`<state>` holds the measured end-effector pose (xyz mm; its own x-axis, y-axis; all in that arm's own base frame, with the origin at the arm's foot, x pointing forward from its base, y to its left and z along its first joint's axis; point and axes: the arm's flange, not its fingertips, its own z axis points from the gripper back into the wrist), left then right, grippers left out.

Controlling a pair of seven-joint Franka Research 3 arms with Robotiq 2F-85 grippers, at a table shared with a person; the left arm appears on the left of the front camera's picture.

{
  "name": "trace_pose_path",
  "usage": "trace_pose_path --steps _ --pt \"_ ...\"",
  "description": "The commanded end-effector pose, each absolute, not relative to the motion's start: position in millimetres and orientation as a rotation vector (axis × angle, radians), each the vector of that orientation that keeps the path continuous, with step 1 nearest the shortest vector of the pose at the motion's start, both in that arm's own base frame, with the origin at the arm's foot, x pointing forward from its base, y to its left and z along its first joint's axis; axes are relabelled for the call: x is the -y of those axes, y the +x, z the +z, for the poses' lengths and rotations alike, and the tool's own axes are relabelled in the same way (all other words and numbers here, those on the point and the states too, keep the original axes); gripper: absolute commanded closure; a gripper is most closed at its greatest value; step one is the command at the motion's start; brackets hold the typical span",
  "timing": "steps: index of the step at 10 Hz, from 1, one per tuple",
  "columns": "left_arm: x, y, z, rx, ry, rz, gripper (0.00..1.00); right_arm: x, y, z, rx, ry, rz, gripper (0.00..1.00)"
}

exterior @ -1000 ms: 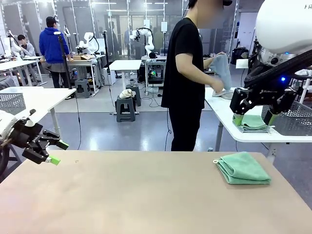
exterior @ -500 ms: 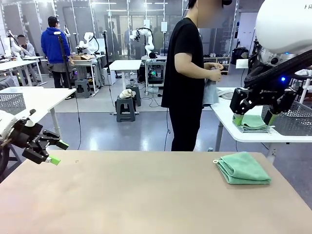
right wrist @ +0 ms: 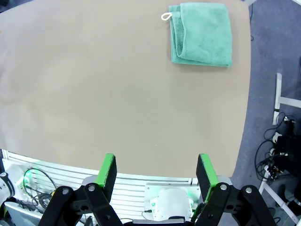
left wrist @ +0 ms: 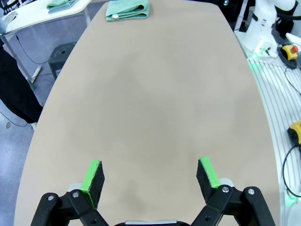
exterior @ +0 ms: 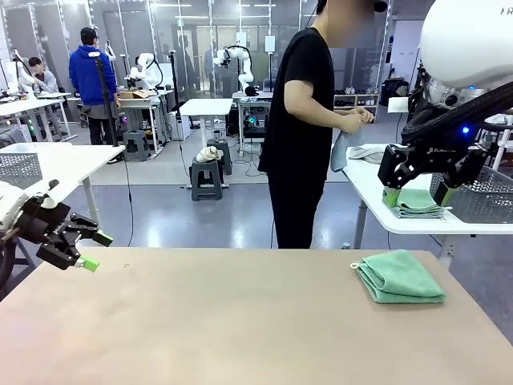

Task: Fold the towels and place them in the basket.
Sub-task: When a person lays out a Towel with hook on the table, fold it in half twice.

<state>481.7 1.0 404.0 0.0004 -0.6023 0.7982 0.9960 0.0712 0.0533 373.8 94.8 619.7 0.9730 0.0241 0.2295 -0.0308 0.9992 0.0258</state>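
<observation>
1. The person's hands (exterior: pixel 354 120) now hold the one grey-blue towel (exterior: pixel 340 151) clear of the side table (exterior: pixel 373 186).
2. Two folded green towels: one (exterior: pixel 399 277) on the near table (exterior: pixel 240 321), far right; another (exterior: pixel 418 205) on the side table.
3. The left gripper (left wrist: pixel 150 175) and right gripper (right wrist: pixel 157 170) are both spread wide and empty.

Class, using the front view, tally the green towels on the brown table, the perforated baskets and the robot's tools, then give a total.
Green towel on the brown table: 1
Perforated baskets: 2, the left basket and the right basket
Tools: 2, the left tool and the right tool
Total: 5
</observation>
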Motion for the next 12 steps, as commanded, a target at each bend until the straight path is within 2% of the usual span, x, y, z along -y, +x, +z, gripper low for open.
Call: trace_pose_path --steps 1,12 --pt "-1.2 481.5 404.9 0.783 -0.654 -1.407 0.00 -96.1 375.7 620.8 0.234 0.035 0.003 0.15" --pt "-1.2 481.5 404.9 0.783 -0.654 -1.407 0.00 -96.1 375.7 620.8 0.234 0.035 0.003 0.15"
